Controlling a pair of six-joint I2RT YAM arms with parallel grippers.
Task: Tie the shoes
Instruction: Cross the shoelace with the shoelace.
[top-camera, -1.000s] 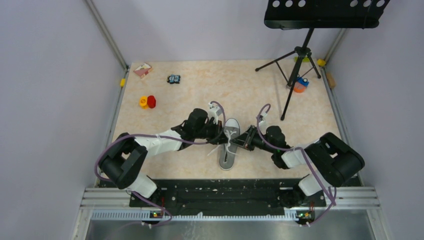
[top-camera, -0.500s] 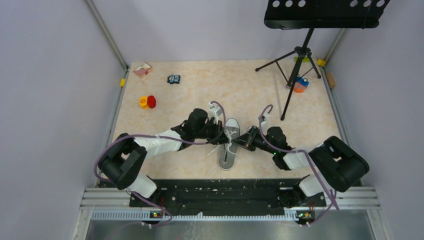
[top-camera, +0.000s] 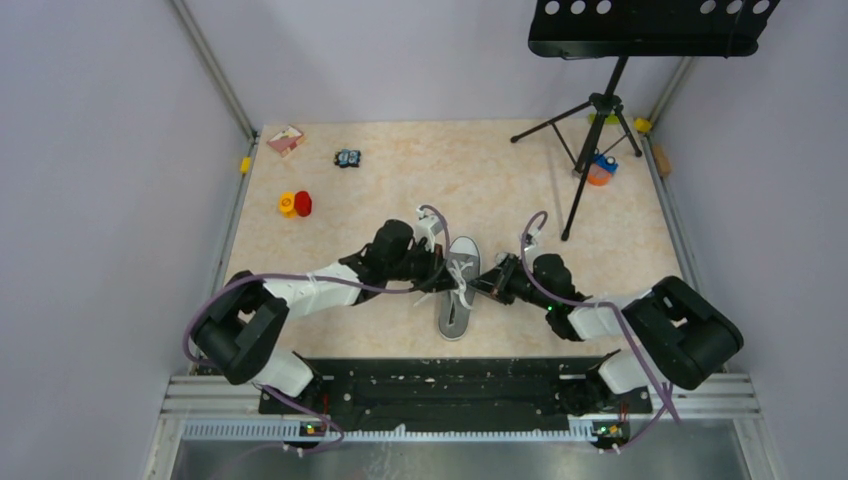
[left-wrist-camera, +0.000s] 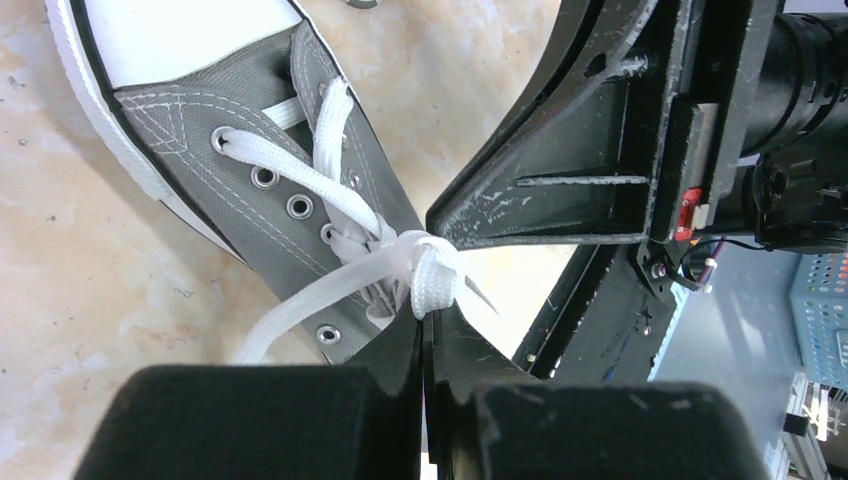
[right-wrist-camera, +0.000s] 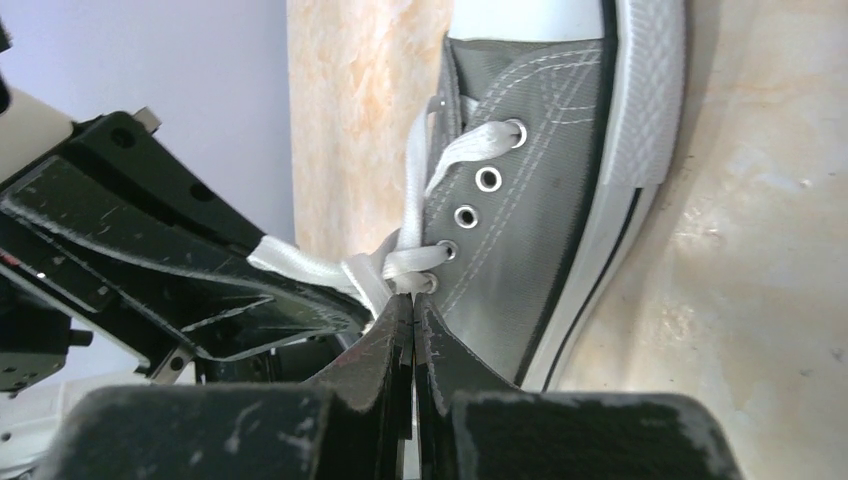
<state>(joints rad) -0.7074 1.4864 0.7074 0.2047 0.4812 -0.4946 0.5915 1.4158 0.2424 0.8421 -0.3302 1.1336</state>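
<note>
top external view: the grey shoe (top-camera: 456, 312) lies on the beige table (top-camera: 400, 180), a little below the centre of the frame, toe cap toward the top of the picture and heel toward the bottom. the left gripper (top-camera: 441, 272) comes to it from the left of the frame and the right gripper (top-camera: 486, 282) from the right. their tips meet over the laced part.

in the left wrist view the white laces (left-wrist-camera: 335, 190) cross through the eyelets and gather in a small knot-like bundle (left-wrist-camera: 425, 262) at the middle of the frame. the left fingers are pressed together and a fold of lace goes into them just below this bundle, so i judge they pinch the lace. in the right wrist view the right fingers are also pressed together, with their tips at the lace beside the lowest eyelet. it seems they clamp a strand there, but how much is inside i cannot tell.

i judge the step in hand is forming or tightening the knot, each gripper having one piece of lace. the next move probably calls for opening the right gripper, with both grippers staying near the laces, so that the shoe does not lift or turn and the lace does not slip out of the left one. whether loops for a bow are already made, the pictures do not show clearly.
</note>
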